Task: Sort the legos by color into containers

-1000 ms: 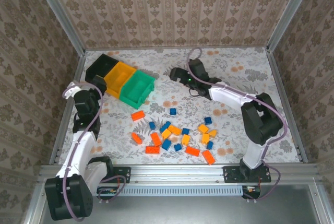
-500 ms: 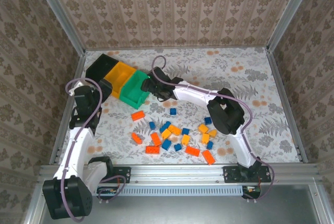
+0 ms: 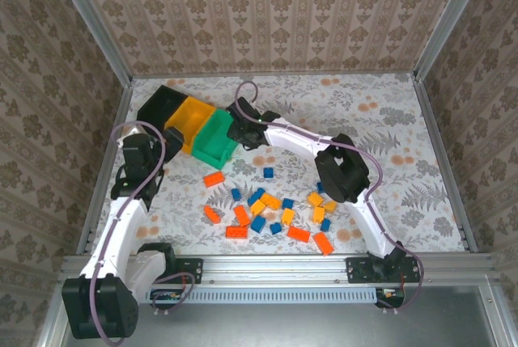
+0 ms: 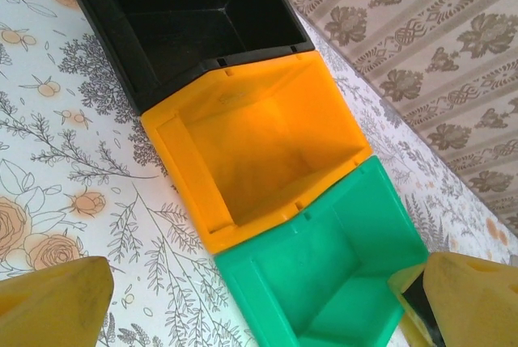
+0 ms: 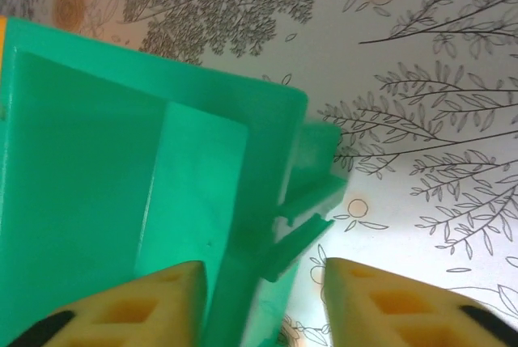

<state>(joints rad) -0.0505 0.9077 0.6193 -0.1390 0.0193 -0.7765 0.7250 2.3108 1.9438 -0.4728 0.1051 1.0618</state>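
Observation:
The three joined containers stand at the back left: black bin (image 3: 162, 104), orange bin (image 3: 193, 120) and green bin (image 3: 215, 141), all looking empty in the left wrist view. My right gripper (image 3: 241, 132) is closing, its jaws straddling the green bin's (image 5: 97, 161) right wall, one finger inside and one outside (image 5: 259, 311). My left gripper (image 3: 158, 149) hangs open just left of the bins, wide apart over the floral cloth and the green bin's (image 4: 356, 258) corner (image 4: 259, 315). The legos (image 3: 271, 209), blue, red-orange and yellow-orange, lie scattered mid-front.
A red-orange brick (image 3: 214, 179) and a blue brick (image 3: 268, 172) lie nearest the bins. Patterned walls close the back and both sides. The orange bin (image 4: 259, 145) and black bin (image 4: 194, 15) sit beyond my left fingers.
My right arm has swung left from the back middle to the green bin's right wall. The left gripper has edged slightly toward the bins.

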